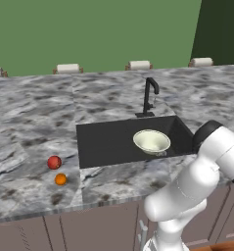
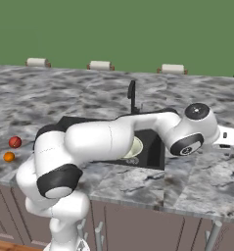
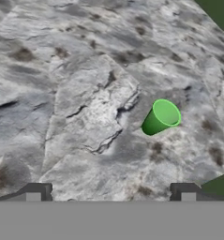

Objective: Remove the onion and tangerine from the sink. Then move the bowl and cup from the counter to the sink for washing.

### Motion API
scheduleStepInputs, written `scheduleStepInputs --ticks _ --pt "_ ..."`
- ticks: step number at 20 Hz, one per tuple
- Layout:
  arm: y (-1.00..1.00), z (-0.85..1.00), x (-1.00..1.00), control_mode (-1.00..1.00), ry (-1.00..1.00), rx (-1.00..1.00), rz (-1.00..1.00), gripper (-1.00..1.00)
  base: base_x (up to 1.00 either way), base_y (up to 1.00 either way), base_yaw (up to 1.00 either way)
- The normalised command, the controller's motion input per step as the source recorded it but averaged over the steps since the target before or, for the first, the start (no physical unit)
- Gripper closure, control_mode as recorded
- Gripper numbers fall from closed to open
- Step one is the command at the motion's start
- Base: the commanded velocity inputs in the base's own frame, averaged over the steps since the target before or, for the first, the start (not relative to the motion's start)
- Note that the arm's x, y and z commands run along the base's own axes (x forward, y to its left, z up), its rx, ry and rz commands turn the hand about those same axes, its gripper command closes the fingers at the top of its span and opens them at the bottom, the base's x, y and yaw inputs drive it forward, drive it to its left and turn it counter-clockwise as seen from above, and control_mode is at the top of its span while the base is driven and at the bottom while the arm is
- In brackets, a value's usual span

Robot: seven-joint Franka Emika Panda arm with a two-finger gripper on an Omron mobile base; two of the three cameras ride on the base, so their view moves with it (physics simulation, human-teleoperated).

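The veined marble surface [image 1: 35, 112] runs across the frame under a green wall, with the black sink [image 1: 104, 139] sunk at its centre and a thin faucet [image 1: 149, 95] behind it. The onion [image 1: 54, 162] and the tangerine [image 1: 60, 179] lie on the surface at lower left of the left base view, near each other and clear of the basin, so the first half of the task looks done. The bowl [image 1: 152, 141] sits inside the sink toward its right side. The cup [image 3: 161, 117] remains, standing on the marble at centre right of the hand view, leaning in that view with its open mouth showing. The fingers [image 3: 110, 193] are spread wide and empty, their tips at the bottom of that view, well short of the cup. The likely trouble from here: the cup lies off to the right of the line between the fingers, so a straight approach could clip its rim and tip or roll it; it is also small and smooth, and could slip from a shallow pinch.
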Motion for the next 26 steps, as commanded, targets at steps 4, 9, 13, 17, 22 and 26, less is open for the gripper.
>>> scheduleStepInputs --ticks 4,9,13,17,22,26 --pt "0.0 -0.01 -0.2 -1.0 0.0 0.0 -0.1 -1.0 0.0 0.0 0.0" --pt "0.0 -0.01 -0.17 -1.0 0.05 0.0 -0.05 -1.0 0.0 0.0 0.0" --pt "0.0 0.0 -0.05 -1.0 0.07 0.0 0.0 -1.0 0.0 0.0 0.0" --pt "0.0 0.0 0.02 -1.0 0.13 0.0 0.0 -1.0 0.0 0.0 0.0" --pt "0.0 -0.02 0.0 -1.0 0.08 0.01 0.0 -1.0 0.0 0.0 0.0" --pt "-0.05 0.0 0.0 -1.0 0.03 0.01 0.04 -1.0 0.0 0.0 0.0"
